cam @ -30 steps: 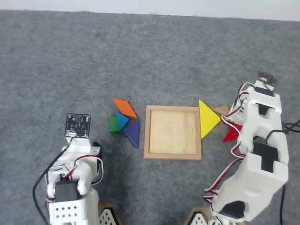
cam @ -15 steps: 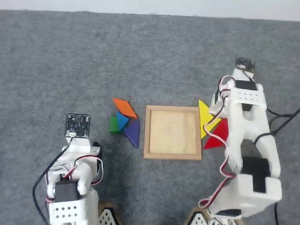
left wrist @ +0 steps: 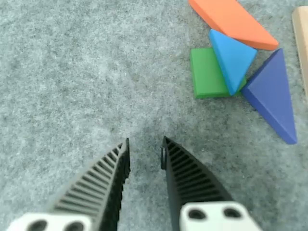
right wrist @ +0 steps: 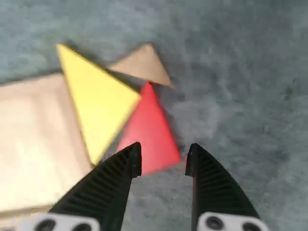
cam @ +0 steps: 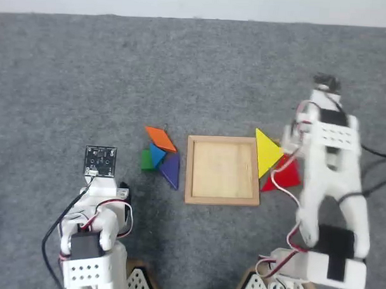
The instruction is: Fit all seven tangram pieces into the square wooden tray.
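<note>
The right gripper (right wrist: 162, 153) stands open. The red wooden triangle (right wrist: 147, 127) lies partly between its tips, on the grey carpet (cam: 246, 70), against the yellow wooden triangle (right wrist: 98, 103) beside the square wooden tray (cam: 221, 199). The left gripper (left wrist: 144, 147) is parted slightly.

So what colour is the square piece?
The square piece is green; left wrist view shows it best.

Illumination is bright, even and diffuse across the grey carpet (cam: 246, 70) in the high view, apparently from overhead. Shadows are soft. A faint dark patch lies on the carpet just ahead of the left gripper (left wrist: 145, 140). Narrow dim bands edge the red triangle (right wrist: 149, 130) and the inner rim of the wooden tray (cam: 221, 200).
</note>
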Robot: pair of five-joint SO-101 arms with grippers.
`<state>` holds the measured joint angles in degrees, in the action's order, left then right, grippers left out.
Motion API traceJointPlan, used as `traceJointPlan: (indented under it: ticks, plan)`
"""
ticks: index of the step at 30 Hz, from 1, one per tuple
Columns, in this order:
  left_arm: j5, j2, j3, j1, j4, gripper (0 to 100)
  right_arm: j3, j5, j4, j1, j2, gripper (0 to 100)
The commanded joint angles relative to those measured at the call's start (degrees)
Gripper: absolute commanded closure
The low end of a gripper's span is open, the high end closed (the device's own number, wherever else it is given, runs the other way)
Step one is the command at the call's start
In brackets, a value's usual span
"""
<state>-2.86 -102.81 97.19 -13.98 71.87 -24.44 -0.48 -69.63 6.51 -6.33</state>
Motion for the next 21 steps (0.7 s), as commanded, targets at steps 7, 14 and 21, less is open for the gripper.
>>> traceJointPlan:
  ticks: [7,14,21]
  plan:
    - [0.62,-1.32,-0.66,-0.09,0.35,90,-12.57,-1.76,10.95,-2.51,-3.82,77.5]
    - [0.62,-1.32,-0.66,-0.09,0.35,90,-11.96,-11.25,14.02,-6.29,-1.8,69.7]
    - [0.62,-1.32,-0.66,-0.09,0.35,90,-6.51,-11.34,14.46,-8.75,10.77,69.8]
